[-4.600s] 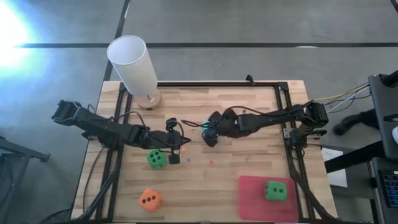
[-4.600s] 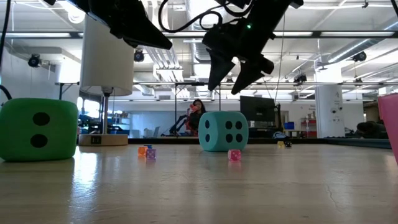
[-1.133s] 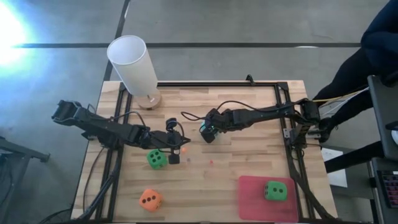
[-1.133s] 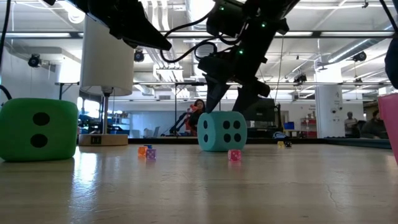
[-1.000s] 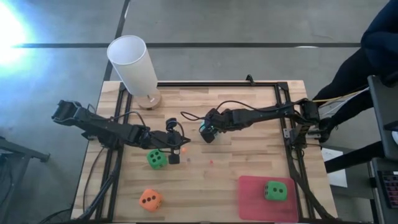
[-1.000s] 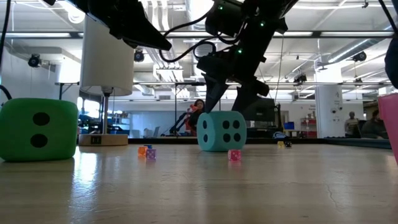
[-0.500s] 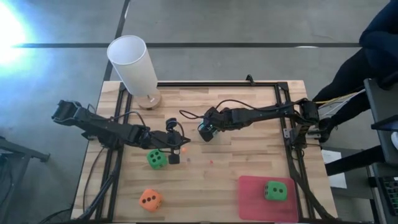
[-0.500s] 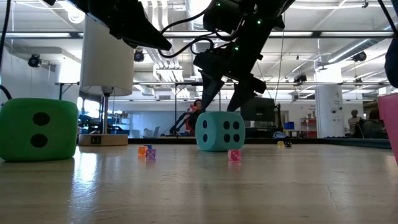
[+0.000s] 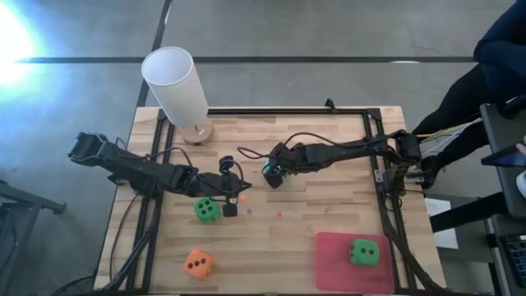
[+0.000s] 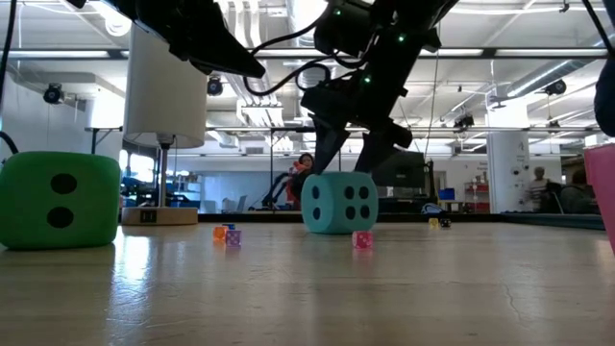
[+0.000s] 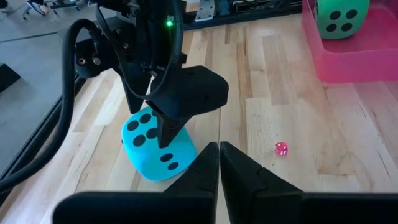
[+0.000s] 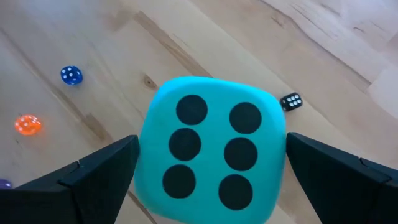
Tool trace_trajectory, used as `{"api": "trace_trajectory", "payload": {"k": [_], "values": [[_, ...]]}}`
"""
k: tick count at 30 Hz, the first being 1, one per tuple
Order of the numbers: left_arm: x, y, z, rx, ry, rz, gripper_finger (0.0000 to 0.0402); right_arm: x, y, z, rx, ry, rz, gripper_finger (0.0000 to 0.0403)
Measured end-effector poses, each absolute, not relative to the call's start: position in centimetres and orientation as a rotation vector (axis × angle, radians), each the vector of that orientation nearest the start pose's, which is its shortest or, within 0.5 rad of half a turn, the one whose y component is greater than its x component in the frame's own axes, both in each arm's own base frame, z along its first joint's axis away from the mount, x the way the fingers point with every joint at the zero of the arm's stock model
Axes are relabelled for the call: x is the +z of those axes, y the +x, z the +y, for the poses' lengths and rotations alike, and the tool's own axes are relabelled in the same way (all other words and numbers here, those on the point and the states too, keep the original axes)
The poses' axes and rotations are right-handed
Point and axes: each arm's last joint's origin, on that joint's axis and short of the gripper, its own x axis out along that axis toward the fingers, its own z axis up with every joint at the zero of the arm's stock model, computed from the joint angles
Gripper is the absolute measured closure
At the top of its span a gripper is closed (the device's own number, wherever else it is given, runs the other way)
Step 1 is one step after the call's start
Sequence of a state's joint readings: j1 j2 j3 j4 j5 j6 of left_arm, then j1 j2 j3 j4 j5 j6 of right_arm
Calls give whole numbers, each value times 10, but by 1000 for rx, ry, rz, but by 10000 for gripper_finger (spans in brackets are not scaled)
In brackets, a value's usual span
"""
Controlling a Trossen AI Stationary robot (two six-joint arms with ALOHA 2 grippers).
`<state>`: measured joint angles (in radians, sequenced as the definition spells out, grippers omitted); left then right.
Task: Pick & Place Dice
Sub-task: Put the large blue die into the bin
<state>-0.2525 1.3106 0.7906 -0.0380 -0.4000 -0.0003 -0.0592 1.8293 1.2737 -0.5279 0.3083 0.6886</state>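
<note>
Teal die (image 9: 272, 175) sits centre frame, six pips up. Green die (image 9: 205, 210) lies left of centre, orange die (image 9: 198, 264) lower left, second green die (image 9: 363, 252) lower right.

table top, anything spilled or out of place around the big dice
Yes: several tiny dice lie loose on the wood around the teal die, a blue one, an orange one, a black one and a pink one. They look scattered rather than placed. Nothing looks damaged.
</note>
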Motion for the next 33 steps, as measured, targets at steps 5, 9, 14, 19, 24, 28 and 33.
{"api": "trace_trajectory", "payload": {"k": [5,9,14,19,24,28,33], "values": [[239,269,-58,144,179,529,382,195,372,-31,-679,481,909,3],[239,269,-58,143,179,530,382,195,371,-31,-677,473,915,3],[239,268,-58,144,180,534,382,198,370,-31,-682,469,911,3],[238,268,-58,144,181,537,382,203,372,-31,-679,471,899,3],[238,268,-58,144,181,537,382,203,372,-30,-676,469,899,3],[238,268,-58,144,182,537,382,203,372,-30,-668,460,903,3],[238,268,-58,143,182,539,382,199,374,-28,-658,441,913,3]]}}
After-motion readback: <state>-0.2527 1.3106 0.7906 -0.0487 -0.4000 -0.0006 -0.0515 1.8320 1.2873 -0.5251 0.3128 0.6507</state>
